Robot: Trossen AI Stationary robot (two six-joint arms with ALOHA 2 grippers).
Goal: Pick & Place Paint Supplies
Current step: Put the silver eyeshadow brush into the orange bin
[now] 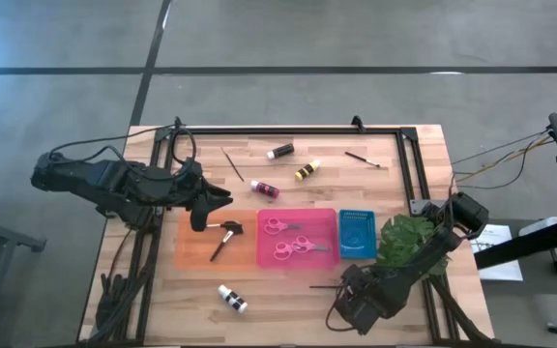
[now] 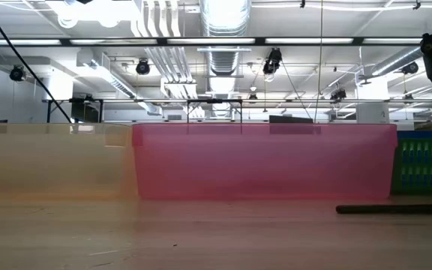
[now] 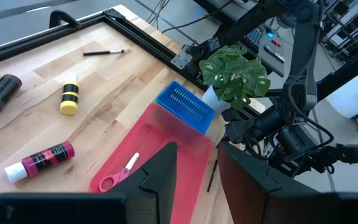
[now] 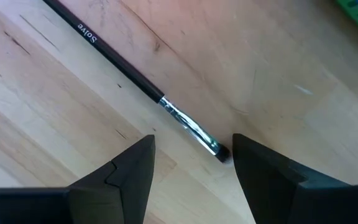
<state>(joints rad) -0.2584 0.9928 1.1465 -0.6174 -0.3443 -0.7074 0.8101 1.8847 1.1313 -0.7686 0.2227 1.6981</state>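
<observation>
where the thin dark-handled brush (image 4: 143, 84) lies flat on the bare wood of the counter (image 1: 288, 295), its metal ferrule and tip point in between the two dark fingers (image 4: 120, 177) of the right hand (image 4: 191, 174). right hand about half open, nothing pinched; brush tip sits in the gap, not touching either finger as far as the right wrist view shows. in the high view this brush (image 1: 325, 286) is a short dark line on the counter just below the pink tray (image 1: 298, 259), with the right hand (image 1: 348, 307) close beside its end.

pink tray holds two pink-handled scissors (image 1: 280, 226) (image 1: 294, 247). small blue tray (image 1: 358, 234) touches the pink tray's right side; green leafy plant (image 1: 409, 240) just beyond it. orange tray (image 1: 187, 253) on the pink tray's left carries another brush (image 1: 224, 240).

left hand (image 1: 201, 217) hangs over the orange tray's upper edge, fingers partly apart, holding nothing visible.

loose on the counter farther back: pink bottle (image 1: 265, 188), yellow bottle (image 1: 306, 171), dark bottle (image 1: 279, 151), two more thin brushes (image 1: 232, 163) (image 1: 364, 158). a white bottle with a dark band (image 1: 232, 299) lies near the front edge, well apart from the trays.
</observation>
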